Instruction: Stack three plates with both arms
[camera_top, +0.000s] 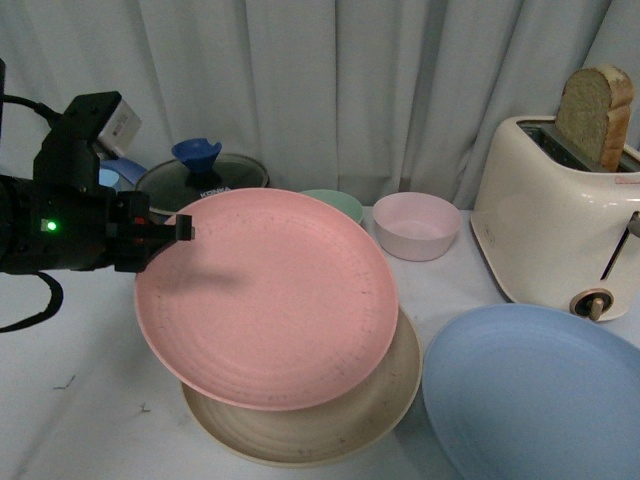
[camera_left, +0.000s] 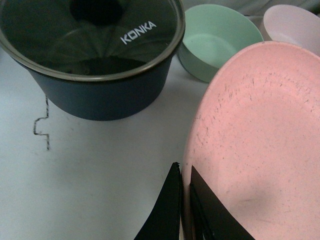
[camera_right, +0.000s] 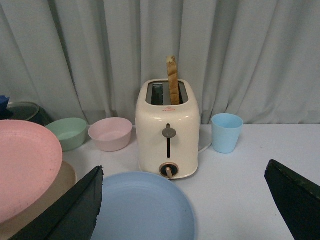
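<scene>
My left gripper (camera_top: 178, 231) is shut on the left rim of the pink plate (camera_top: 270, 300) and holds it tilted just above the beige plate (camera_top: 330, 425), which lies on the table. In the left wrist view the black fingers (camera_left: 170, 205) pinch the pink plate's (camera_left: 260, 145) rim. The light blue plate (camera_top: 535, 395) lies on the table at the front right. My right gripper (camera_right: 185, 200) is open and empty, above the near part of the blue plate (camera_right: 142, 207); it does not show in the front view. The right wrist view also shows the pink plate (camera_right: 25, 165) over the beige one (camera_right: 50, 200).
A cream toaster (camera_top: 555, 220) with a bread slice (camera_top: 595, 115) stands at the back right. A pink bowl (camera_top: 415, 225), a green bowl (camera_top: 335, 203) and a dark lidded pot (camera_top: 200, 180) stand behind the plates. A light blue cup (camera_right: 226, 132) stands beside the toaster.
</scene>
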